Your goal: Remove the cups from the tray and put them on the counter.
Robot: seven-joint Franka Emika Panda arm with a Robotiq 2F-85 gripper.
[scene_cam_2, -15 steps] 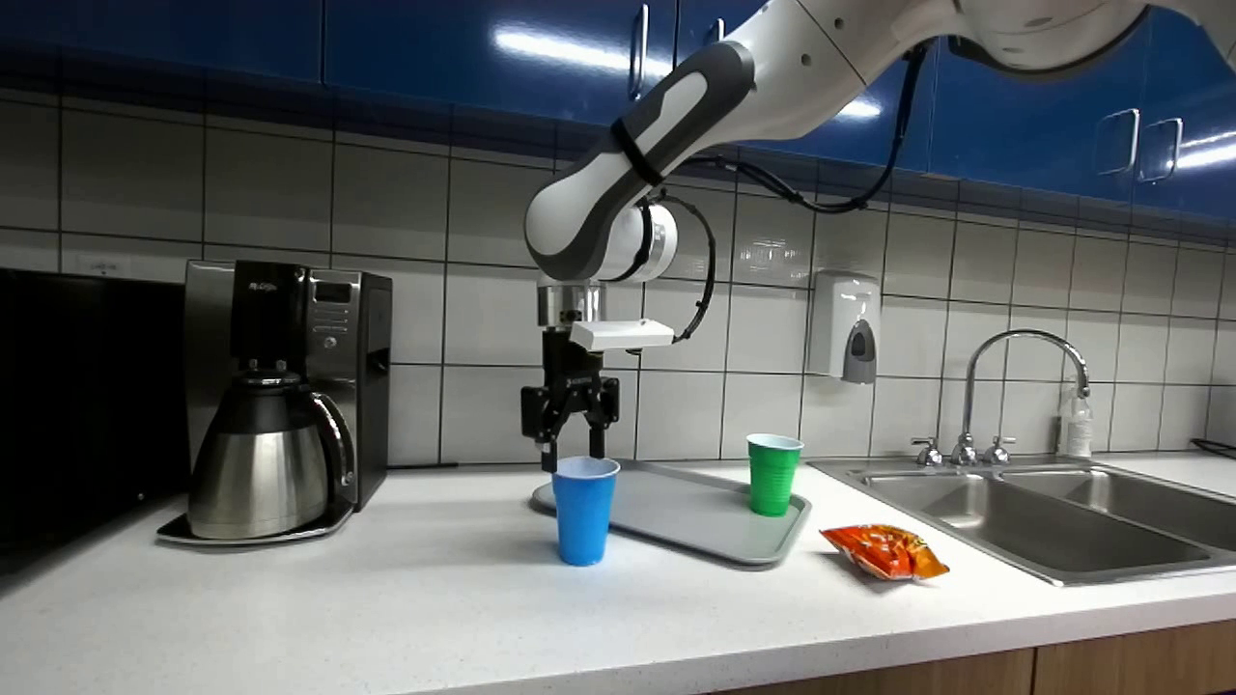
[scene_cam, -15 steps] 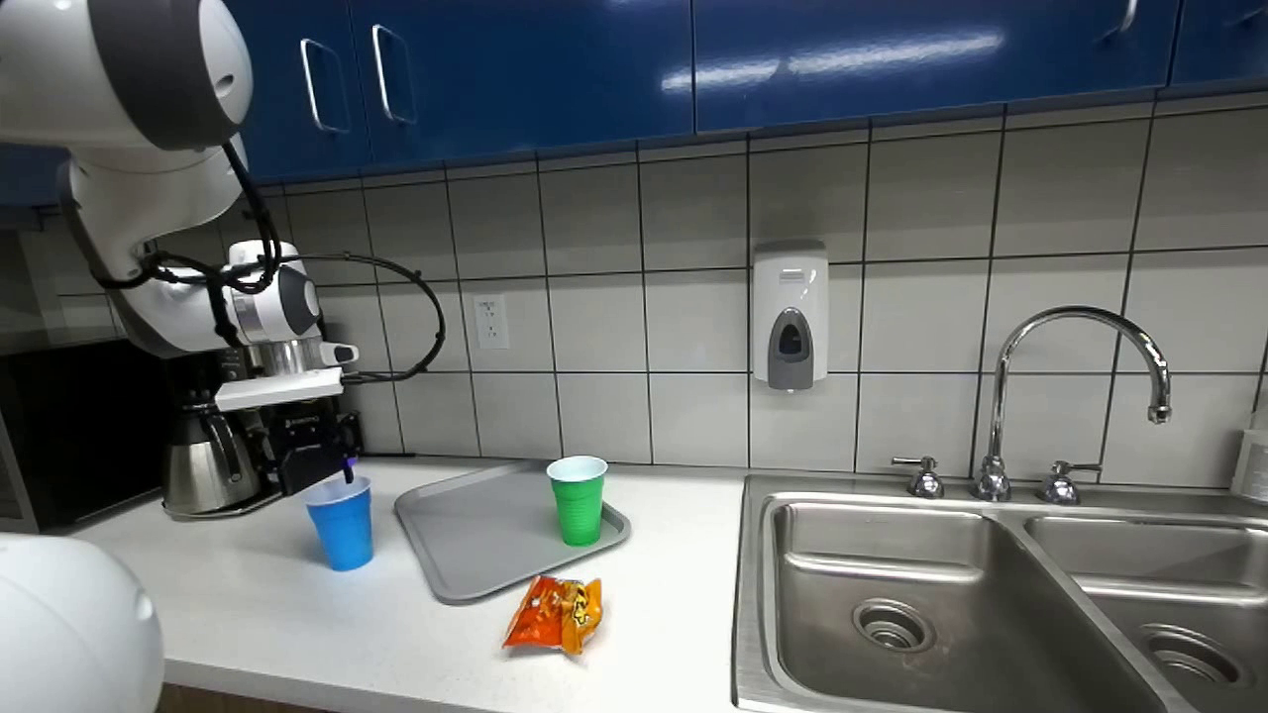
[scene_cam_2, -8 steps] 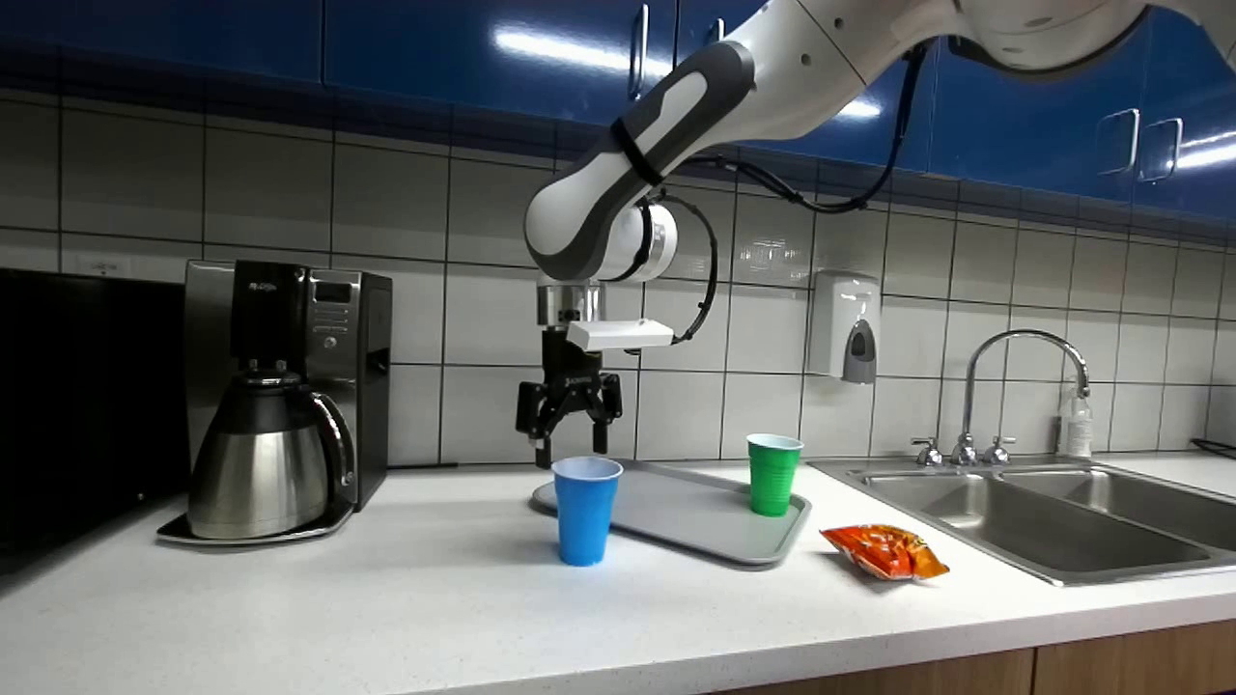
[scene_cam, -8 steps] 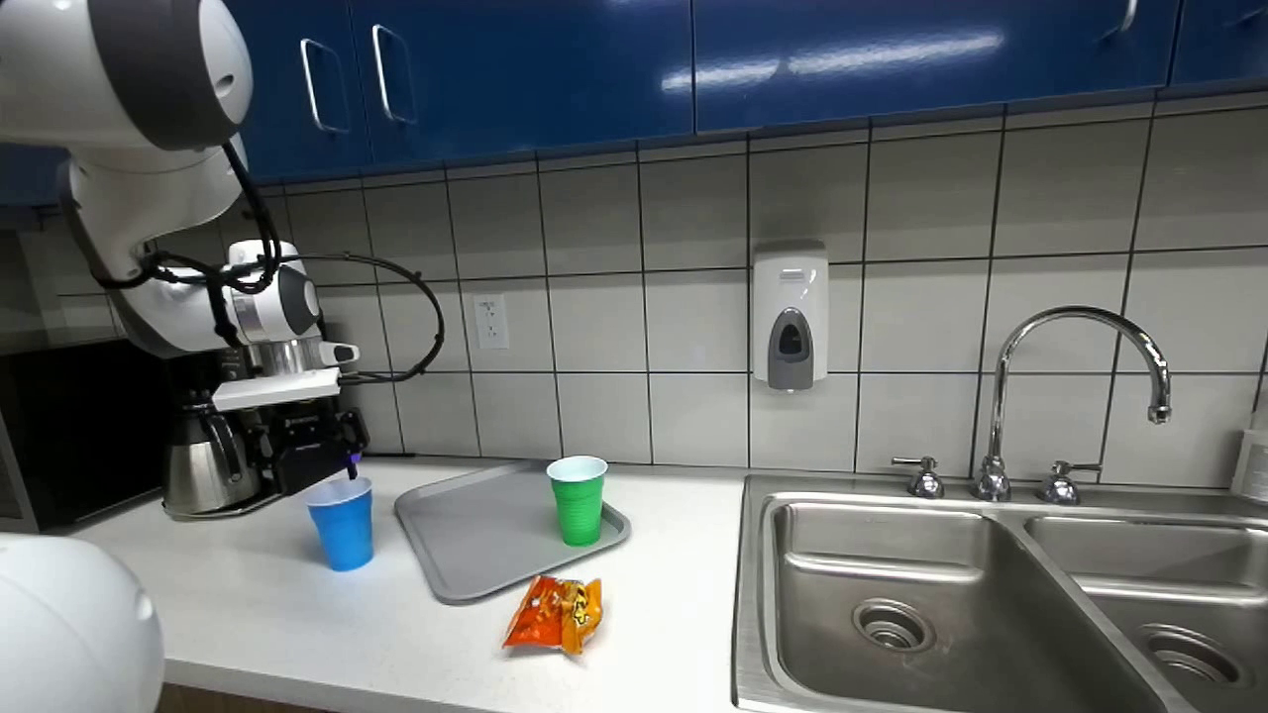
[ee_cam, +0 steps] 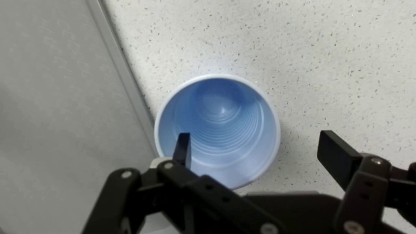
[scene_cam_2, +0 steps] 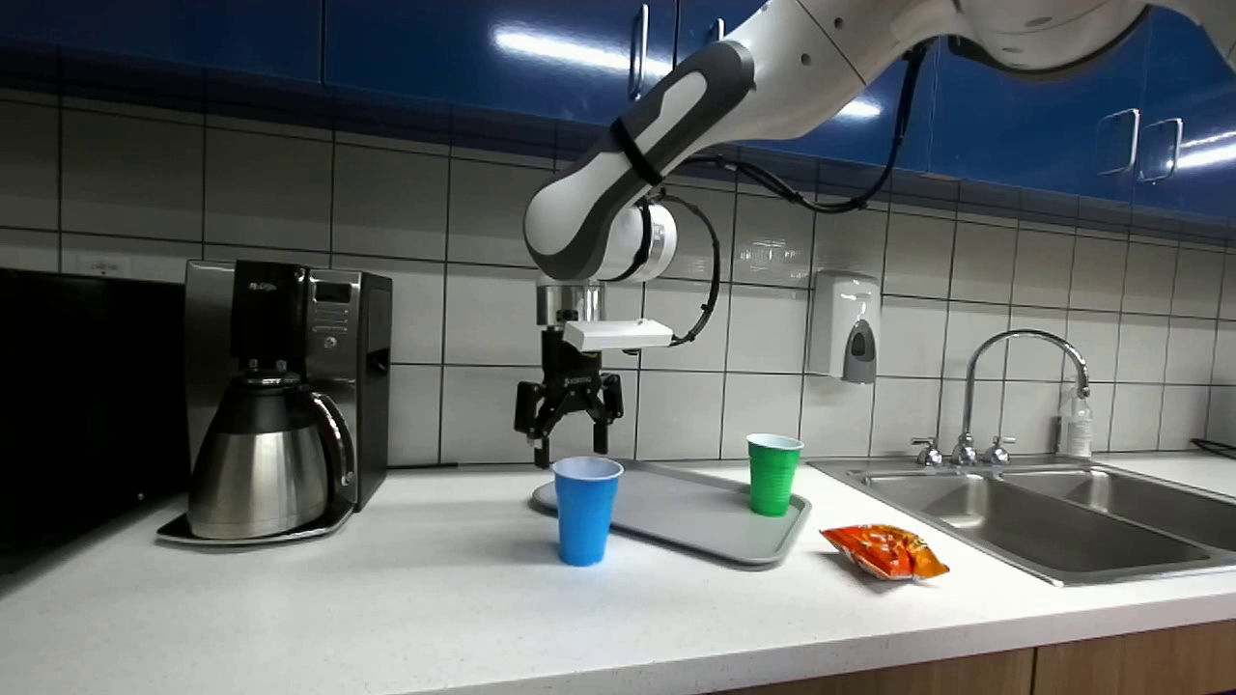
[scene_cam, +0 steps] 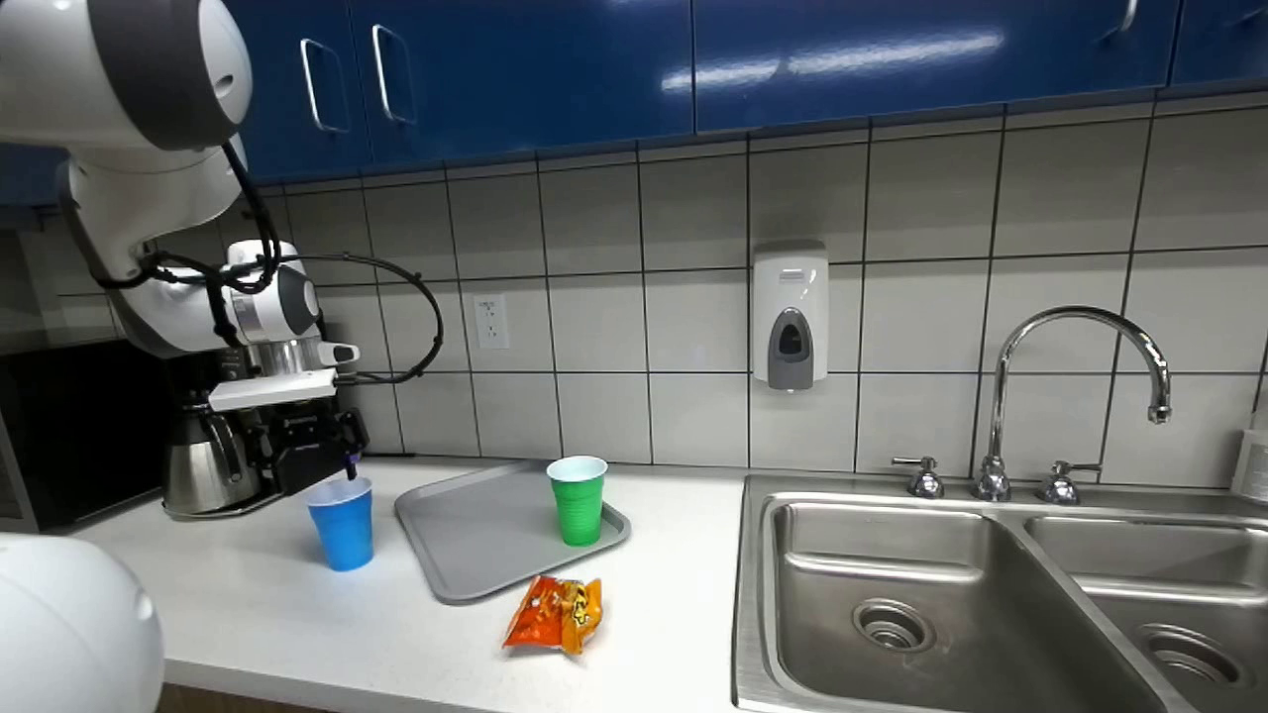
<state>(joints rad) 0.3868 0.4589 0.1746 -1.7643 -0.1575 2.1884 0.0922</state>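
Observation:
The blue cup (scene_cam: 342, 535) stands upright on the white counter (scene_cam_2: 406, 598), beside the grey tray (scene_cam: 475, 540), which also shows in an exterior view (scene_cam_2: 676, 516). The green cup (scene_cam: 579, 507) stands upright on the tray, near one end, in both exterior views (scene_cam_2: 772, 480). My gripper (scene_cam_2: 572, 449) is open and empty, pointing down just above and behind the blue cup's rim. In the wrist view my gripper (ee_cam: 255, 139) has one fingertip over the mouth of the blue cup (ee_cam: 217, 130). The other fingertip is over the counter, outside the rim. The green cup is out of the wrist view.
An orange snack packet (scene_cam: 557, 614) lies on the counter in front of the tray. A coffee maker with a steel carafe (scene_cam_2: 261, 473) stands on one side of the arm. A steel sink (scene_cam: 892, 564) with a tall faucet (scene_cam: 1080, 317) is on the other.
The gripper fingers have spread a little wider apart. The wrist has turned slightly, and the gripper is at the same height. The cups, tray and packet have not moved.

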